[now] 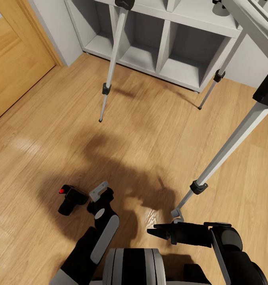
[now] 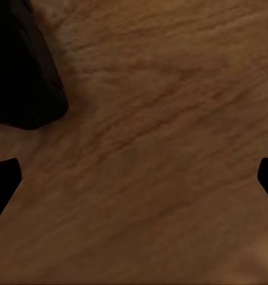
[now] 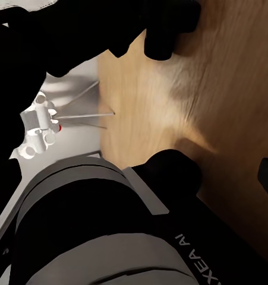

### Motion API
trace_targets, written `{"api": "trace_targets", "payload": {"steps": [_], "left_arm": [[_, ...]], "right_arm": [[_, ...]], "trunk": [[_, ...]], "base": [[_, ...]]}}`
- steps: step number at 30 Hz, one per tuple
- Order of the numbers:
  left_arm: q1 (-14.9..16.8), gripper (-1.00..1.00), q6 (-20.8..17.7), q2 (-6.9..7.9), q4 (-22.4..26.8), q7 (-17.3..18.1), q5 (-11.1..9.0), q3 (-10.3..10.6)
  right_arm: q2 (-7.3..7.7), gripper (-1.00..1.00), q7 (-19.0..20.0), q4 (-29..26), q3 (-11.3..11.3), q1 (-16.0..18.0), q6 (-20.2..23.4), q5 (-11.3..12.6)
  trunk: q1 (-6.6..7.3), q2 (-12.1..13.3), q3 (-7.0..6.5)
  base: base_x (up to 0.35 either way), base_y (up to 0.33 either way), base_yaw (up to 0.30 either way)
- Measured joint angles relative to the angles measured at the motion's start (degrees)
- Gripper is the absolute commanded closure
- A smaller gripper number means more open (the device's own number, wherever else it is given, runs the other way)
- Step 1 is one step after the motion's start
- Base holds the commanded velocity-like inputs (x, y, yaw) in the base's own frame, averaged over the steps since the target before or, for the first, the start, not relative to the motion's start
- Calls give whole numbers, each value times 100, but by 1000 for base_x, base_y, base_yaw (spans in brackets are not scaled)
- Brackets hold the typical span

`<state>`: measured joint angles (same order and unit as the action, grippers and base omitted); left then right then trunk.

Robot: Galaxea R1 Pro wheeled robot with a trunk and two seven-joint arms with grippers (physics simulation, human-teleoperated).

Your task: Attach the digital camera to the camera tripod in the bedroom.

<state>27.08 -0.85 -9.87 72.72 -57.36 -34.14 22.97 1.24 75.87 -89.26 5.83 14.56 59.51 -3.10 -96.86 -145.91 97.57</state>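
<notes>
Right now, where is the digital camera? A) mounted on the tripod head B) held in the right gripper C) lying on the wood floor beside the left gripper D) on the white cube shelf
C: the digital camera lies on the plank floor just beside the left gripper, whose fingers are apart with nothing between them.

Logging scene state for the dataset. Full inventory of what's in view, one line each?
digital camera: 1, black with red button, on the floor beside the left gripper
camera tripod: 1, silver legs with black joints, standing before the shelf
cube shelf: 1, white, against the wall
door: 1, wooden, far left
floor: light wood planks
left gripper: 1, black and grey, open, low over the floor next to the camera
right gripper: 1, black, by the nearest tripod foot; open or shut unclear
</notes>
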Motion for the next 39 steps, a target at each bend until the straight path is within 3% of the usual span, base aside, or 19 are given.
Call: {"api": "trace_targets", "payload": {"steps": [12, 19, 28, 39], "left_arm": [[2, -100, 429, -8, -406, -51, -88, -4], [4, -100, 494, -9, -440, -67, -185, -4], [225, -100, 515, -13, -647, -563, -228, 0], [257, -100, 607, -13, -703, -652, -222, -1]], "right_arm": [[0, -100, -4, 0, 0, 0, 0, 0], [0, -100, -8, 0, 0, 0, 0, 0], [0, -100, -13, 0, 0, 0, 0, 0], [0, -100, -25, 0, -1, 0, 1, 0]], "trunk": [[0, 0, 0], [0, 0, 0], [0, 0, 0], [0, 0, 0]], "base": [[0, 0, 0], [0, 0, 0], [0, 0, 0], [0, 0, 0]]}}
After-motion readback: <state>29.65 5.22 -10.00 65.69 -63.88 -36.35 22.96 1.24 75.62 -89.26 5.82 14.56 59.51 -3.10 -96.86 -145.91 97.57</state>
